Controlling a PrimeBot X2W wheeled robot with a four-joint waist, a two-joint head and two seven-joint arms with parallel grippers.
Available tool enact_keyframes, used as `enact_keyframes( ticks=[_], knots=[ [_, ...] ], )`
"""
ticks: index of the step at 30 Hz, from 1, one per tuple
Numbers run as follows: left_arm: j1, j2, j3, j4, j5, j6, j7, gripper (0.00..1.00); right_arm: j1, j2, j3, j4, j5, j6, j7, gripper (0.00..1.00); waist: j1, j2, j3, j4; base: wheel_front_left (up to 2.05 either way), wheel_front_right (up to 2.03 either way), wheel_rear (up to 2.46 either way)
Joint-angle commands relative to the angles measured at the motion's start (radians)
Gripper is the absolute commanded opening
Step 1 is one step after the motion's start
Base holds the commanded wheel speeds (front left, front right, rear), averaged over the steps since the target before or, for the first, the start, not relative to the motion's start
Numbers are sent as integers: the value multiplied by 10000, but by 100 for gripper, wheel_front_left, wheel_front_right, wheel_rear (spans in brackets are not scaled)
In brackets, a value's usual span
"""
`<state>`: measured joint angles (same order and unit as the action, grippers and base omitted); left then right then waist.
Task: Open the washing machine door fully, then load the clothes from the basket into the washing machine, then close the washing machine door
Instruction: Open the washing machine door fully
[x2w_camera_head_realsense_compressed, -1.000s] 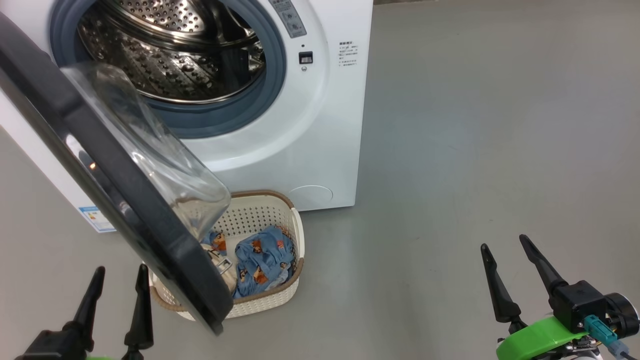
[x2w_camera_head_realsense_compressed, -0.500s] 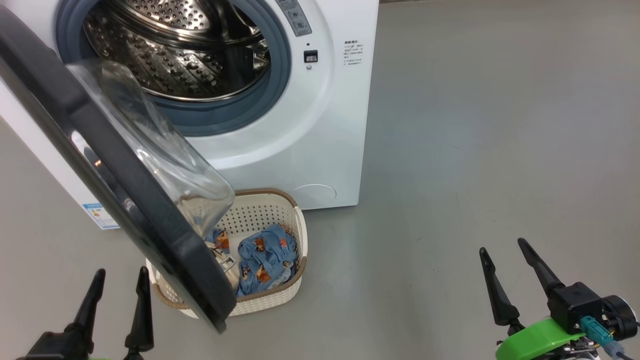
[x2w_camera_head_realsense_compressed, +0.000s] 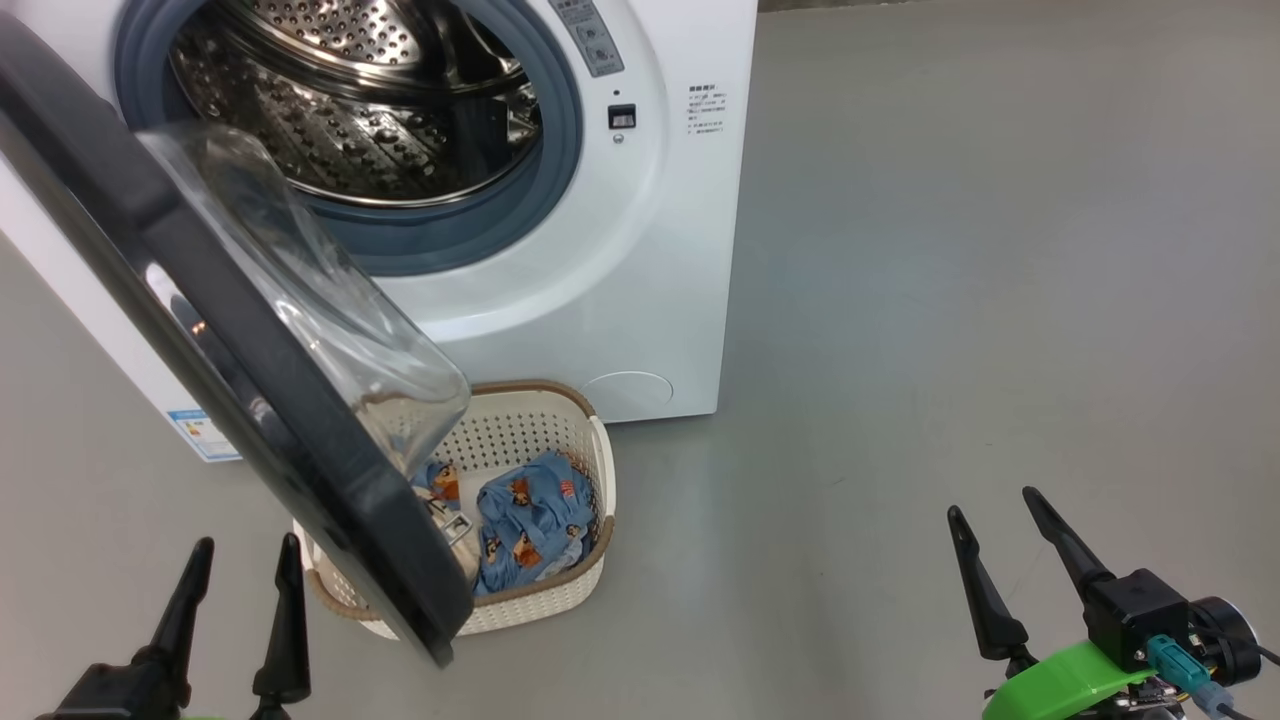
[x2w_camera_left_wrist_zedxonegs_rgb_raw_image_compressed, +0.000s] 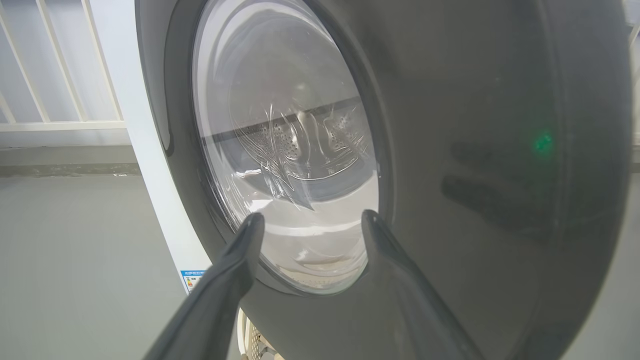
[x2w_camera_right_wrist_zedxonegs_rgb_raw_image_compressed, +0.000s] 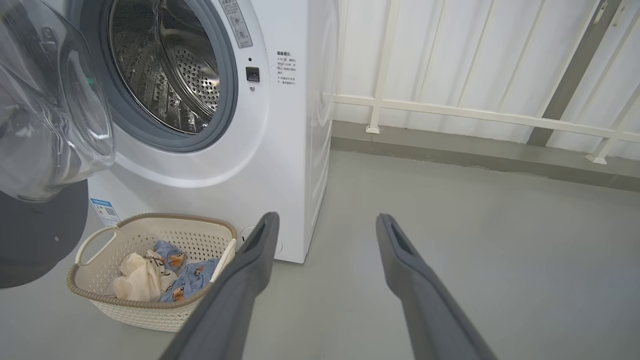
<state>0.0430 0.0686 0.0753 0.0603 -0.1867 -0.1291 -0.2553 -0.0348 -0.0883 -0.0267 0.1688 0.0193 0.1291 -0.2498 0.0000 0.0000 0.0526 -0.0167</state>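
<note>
The white washing machine (x2w_camera_head_realsense_compressed: 620, 260) (x2w_camera_right_wrist_zedxonegs_rgb_raw_image_compressed: 280, 150) stands with its steel drum (x2w_camera_head_realsense_compressed: 350, 110) exposed. The washing machine door (x2w_camera_head_realsense_compressed: 230, 340) (x2w_camera_left_wrist_zedxonegs_rgb_raw_image_compressed: 450, 175), black-rimmed with a glass bowl, is swung out toward me and overhangs the basket. The cream basket (x2w_camera_head_realsense_compressed: 590, 480) (x2w_camera_right_wrist_zedxonegs_rgb_raw_image_compressed: 150, 307) sits on the floor in front of the machine, holding the clothes (x2w_camera_head_realsense_compressed: 530, 525) (x2w_camera_right_wrist_zedxonegs_rgb_raw_image_compressed: 192, 277), blue bear-print pieces and a cream one (x2w_camera_right_wrist_zedxonegs_rgb_raw_image_compressed: 137, 282). My left gripper (x2w_camera_head_realsense_compressed: 240, 590) (x2w_camera_left_wrist_zedxonegs_rgb_raw_image_compressed: 310, 222) is open, just in front of the door's outer face. My right gripper (x2w_camera_head_realsense_compressed: 990, 535) (x2w_camera_right_wrist_zedxonegs_rgb_raw_image_compressed: 325, 225) is open and empty, over bare floor to the right of the basket.
Grey floor (x2w_camera_head_realsense_compressed: 950, 300) spreads to the right of the machine. A white railing (x2w_camera_right_wrist_zedxonegs_rgb_raw_image_compressed: 475, 115) and pale wall panels run behind it. A blue label sticker (x2w_camera_head_realsense_compressed: 205, 435) is on the machine's lower left front.
The picture shifted slightly as the camera moved. My right gripper sits a little lower and further left in the head view. The door and basket have not moved.
</note>
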Motion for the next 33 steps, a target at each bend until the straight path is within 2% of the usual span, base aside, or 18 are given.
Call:
enact_keyframes(
  ticks=[1,6,7,8,9,17,24,28,33],
  knots=[
    [-148,86,354,-272,122,-15,-65,100,-265,-72,271,-217,50,16,-120,100,0,0,5,9,0,0,0],
    [-109,72,340,-263,112,-15,-65,100,-271,-91,281,-161,63,16,-120,100,0,0,-13,33,0,0,0],
    [-97,70,338,-255,105,-15,-65,93,-271,-89,277,-152,67,16,-120,100,0,0,-19,33,0,0,0],
    [-83,69,334,-241,100,-15,-65,33,-266,-89,272,-142,71,16,-120,100,0,0,-29,34,0,0,0],
    [-72,69,329,-227,95,-15,-65,0,-259,-91,269,-132,72,16,-120,100,0,0,-37,35,0,0,0],
    [-154,19,736,-519,111,-15,-65,0,-191,-106,257,-14,130,16,-120,100,0,0,-113,41,0,0,0],
    [-1142,38,1586,-2397,54,-14,-65,0,-203,-70,181,-24,183,16,-120,100,0,0,-92,77,0,0,0],
    [-2037,274,1443,-3768,35,-15,-65,0,-223,-53,146,6,198,16,-120,100,0,0,-95,101,0,0,0],
    [-2728,636,557,-4648,1,-15,-65,0,-246,-36,199,76,211,16,-120,100,0,0,-122,70,0,0,0]
  ],
)
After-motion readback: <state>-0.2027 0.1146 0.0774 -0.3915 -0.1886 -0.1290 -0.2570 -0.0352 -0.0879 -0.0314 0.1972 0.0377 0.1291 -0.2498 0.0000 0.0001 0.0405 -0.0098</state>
